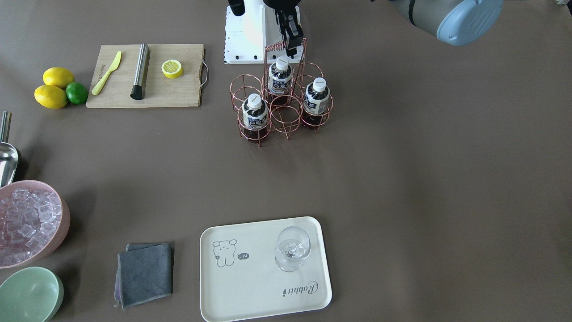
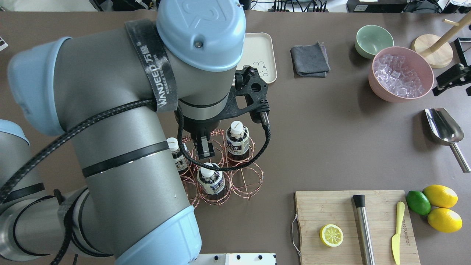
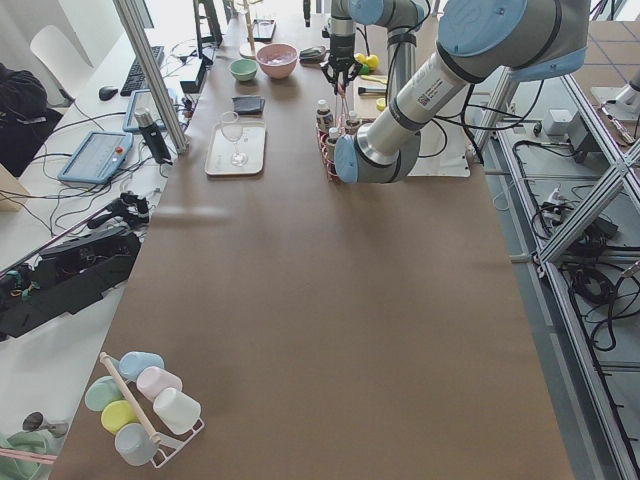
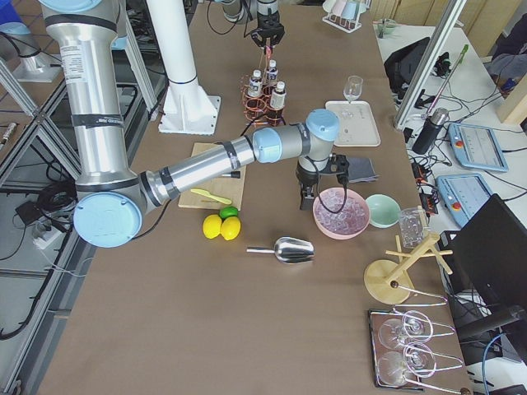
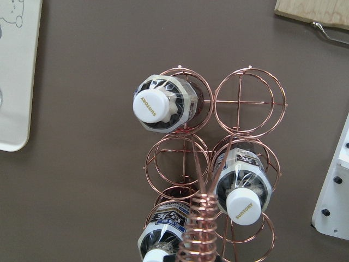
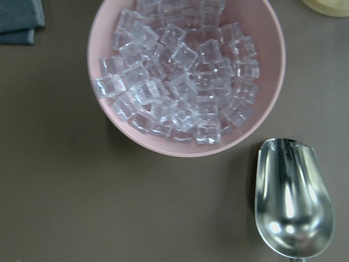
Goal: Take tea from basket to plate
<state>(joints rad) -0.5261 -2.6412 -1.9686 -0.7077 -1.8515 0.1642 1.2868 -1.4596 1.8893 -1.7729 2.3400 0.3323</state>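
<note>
Three tea bottles (image 1: 254, 114) (image 1: 280, 76) (image 1: 316, 96) stand upright in the copper wire basket (image 1: 286, 120) mid-table. My left gripper (image 1: 291, 47) is closed on the basket's coiled handle (image 5: 199, 229); it also shows in the overhead view (image 2: 205, 149). The cream plate (image 1: 250, 286) lies at the far side from me, with a clear glass (image 1: 292, 248) standing on it. My right gripper (image 2: 454, 75) moves above the table beside the pink bowl (image 6: 185, 76), apart from the basket; its fingers look open and empty.
A cutting board (image 1: 152, 91) holds a lemon half (image 1: 172, 68), a steel muddler (image 1: 140, 71) and a yellow knife (image 1: 107, 72). Lemons and a lime (image 1: 77, 93) lie beside it. A grey cloth (image 1: 145, 273), a green bowl (image 1: 29, 295) and a metal scoop (image 6: 292, 204) are near the pink ice bowl.
</note>
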